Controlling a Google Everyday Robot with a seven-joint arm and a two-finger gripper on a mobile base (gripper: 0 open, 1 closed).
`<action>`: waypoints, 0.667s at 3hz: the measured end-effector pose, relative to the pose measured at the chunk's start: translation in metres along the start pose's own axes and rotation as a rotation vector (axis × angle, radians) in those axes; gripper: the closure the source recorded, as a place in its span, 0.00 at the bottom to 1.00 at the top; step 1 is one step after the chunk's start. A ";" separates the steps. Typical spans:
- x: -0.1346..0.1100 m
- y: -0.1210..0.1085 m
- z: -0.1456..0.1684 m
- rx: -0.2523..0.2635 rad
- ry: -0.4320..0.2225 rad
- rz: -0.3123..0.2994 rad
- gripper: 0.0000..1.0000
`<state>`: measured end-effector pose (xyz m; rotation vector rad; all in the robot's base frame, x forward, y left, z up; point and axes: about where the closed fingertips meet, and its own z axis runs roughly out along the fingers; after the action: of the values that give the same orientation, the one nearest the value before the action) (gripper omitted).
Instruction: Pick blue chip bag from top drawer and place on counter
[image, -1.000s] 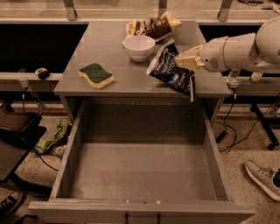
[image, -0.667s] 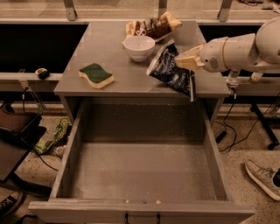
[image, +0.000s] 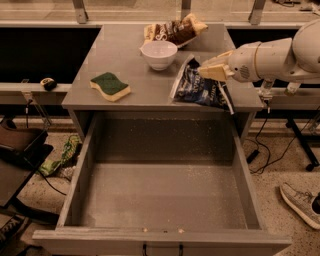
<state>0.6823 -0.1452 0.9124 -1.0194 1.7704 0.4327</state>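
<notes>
The blue chip bag (image: 197, 90) rests on the right front part of the counter (image: 115, 50), its lower edge hanging slightly over the counter's front edge. My gripper (image: 207, 71) reaches in from the right and is opening at the bag's upper right edge, letting go of it. The top drawer (image: 160, 240) is pulled fully open below the counter, and its speckled grey floor holds nothing.
A white bowl (image: 159, 54) stands at the counter's middle back, with a brown-and-yellow snack bag (image: 172, 31) behind it. A green-and-yellow sponge (image: 110, 86) lies on the counter's left front. A person's shoe (image: 300, 202) and cables are on the floor at right.
</notes>
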 end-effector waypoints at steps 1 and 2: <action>0.000 0.000 0.000 0.000 0.000 0.000 0.04; -0.002 -0.001 -0.005 0.009 -0.013 -0.002 0.00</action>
<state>0.6803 -0.1482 0.9170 -1.0096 1.7579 0.4295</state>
